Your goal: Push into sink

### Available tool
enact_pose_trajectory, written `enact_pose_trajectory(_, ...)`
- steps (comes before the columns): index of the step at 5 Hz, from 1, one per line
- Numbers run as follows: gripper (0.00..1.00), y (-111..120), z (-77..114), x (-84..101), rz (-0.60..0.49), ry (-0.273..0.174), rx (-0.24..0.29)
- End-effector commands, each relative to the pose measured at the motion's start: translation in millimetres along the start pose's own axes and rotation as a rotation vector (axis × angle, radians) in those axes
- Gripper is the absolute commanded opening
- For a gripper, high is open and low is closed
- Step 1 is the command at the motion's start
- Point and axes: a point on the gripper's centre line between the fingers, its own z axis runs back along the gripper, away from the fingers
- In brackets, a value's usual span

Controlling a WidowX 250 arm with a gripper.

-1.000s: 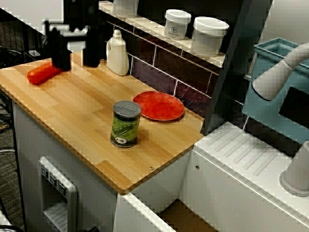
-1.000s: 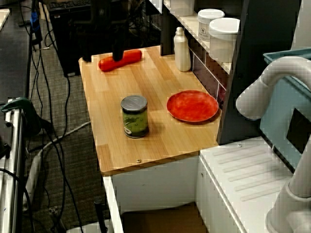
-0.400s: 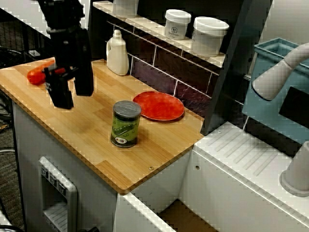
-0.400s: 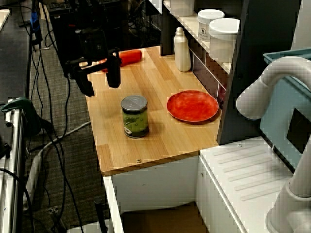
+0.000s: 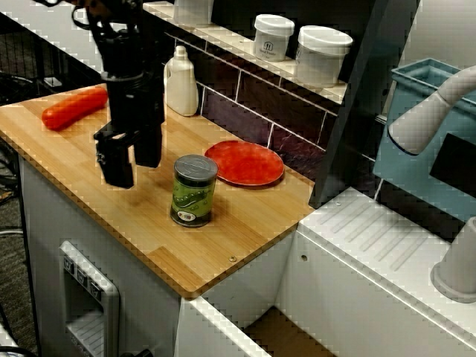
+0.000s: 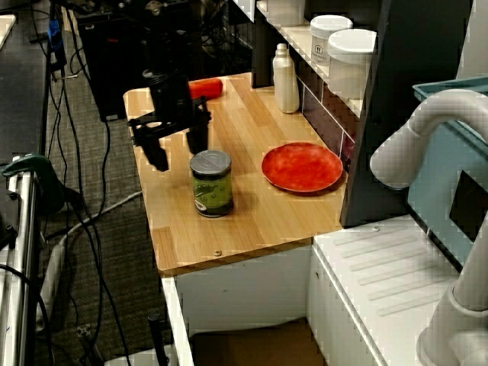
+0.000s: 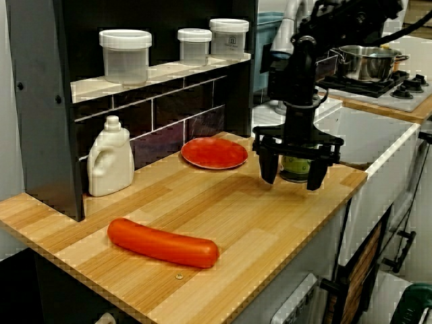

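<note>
A green-labelled can [image 5: 194,190] stands upright on the wooden counter [image 5: 89,193], also seen as can [image 6: 211,183]. My black gripper [image 5: 132,160] hangs open just to the can's left, low over the wood, with nothing between its fingers. In the side view the gripper [image 6: 178,149] sits behind the can, very close to it. From the counter's far end the gripper [image 7: 291,172] is in front of the can [image 7: 294,166], which shows between the fingers. The sink [image 5: 216,323] lies beyond the counter's right end, its white wall [image 7: 388,169] and brown bottom partly visible.
A red sausage-shaped toy [image 5: 73,108] lies at the counter's left end. A red plate [image 5: 244,162] sits by the back wall, and a white bottle [image 5: 181,82] stands further left. White jars line the shelf. A ribbed draining surface [image 5: 372,230] and a teal bin [image 5: 416,126] are at the right.
The gripper came almost straight down beside the can. The can and plate have not moved.
</note>
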Motion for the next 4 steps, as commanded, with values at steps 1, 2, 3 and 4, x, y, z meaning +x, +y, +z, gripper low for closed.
enact_pose_trajectory(1,1.0,27.3,10.7,7.2,0.021,-0.013,0.003)
enact_pose_trajectory(2,1.0,28.2,10.6,13.2,0.016,-0.012,-0.012)
enact_pose_trajectory(3,1.0,17.9,5.7,22.2,-0.021,0.002,-0.028)
enact_pose_trajectory(4,1.0,0.5,-1.2,32.4,-0.067,0.013,-0.048)
